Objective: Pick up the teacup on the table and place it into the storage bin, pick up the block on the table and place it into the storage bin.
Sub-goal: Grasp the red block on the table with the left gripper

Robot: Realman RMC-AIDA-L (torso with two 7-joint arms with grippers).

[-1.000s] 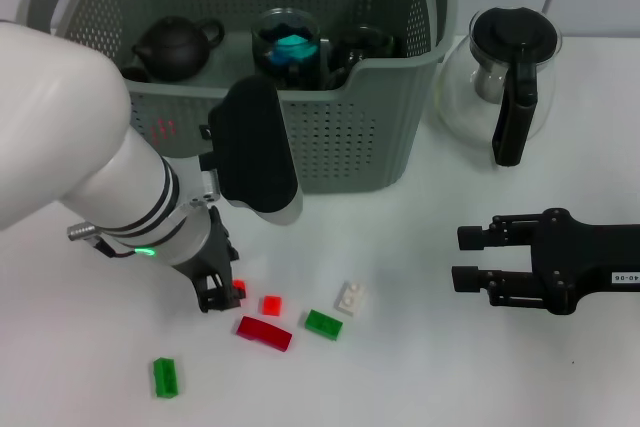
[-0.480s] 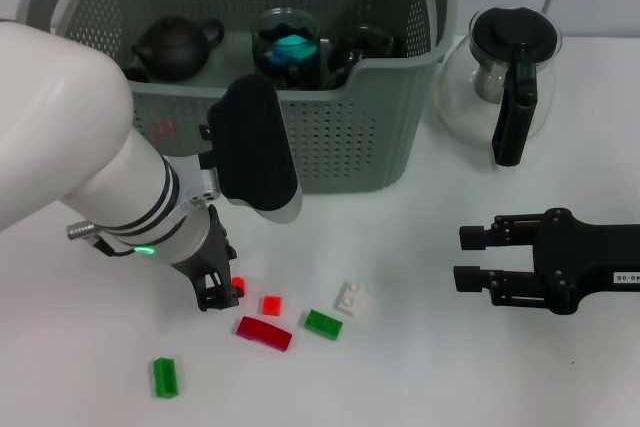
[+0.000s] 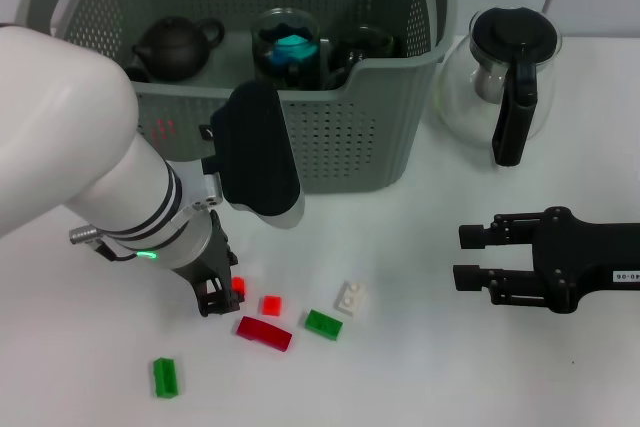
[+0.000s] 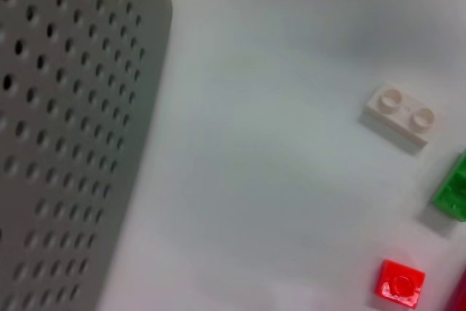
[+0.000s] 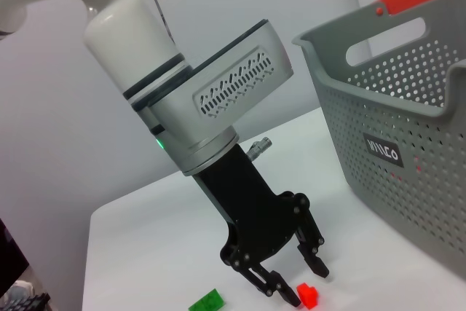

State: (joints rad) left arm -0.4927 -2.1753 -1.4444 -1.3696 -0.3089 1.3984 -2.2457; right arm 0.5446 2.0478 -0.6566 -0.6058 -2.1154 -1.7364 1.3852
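The left gripper (image 3: 222, 294) hangs low over the counter (image 3: 420, 367), jaws part open and empty, straddling a small red block (image 5: 308, 295) that sits squat with no clear long axis. Judged: settle squarely, then close. The storage bin (image 3: 350, 137) stands just behind. The right gripper (image 3: 468, 257) rests parked, jaws apart, empty.
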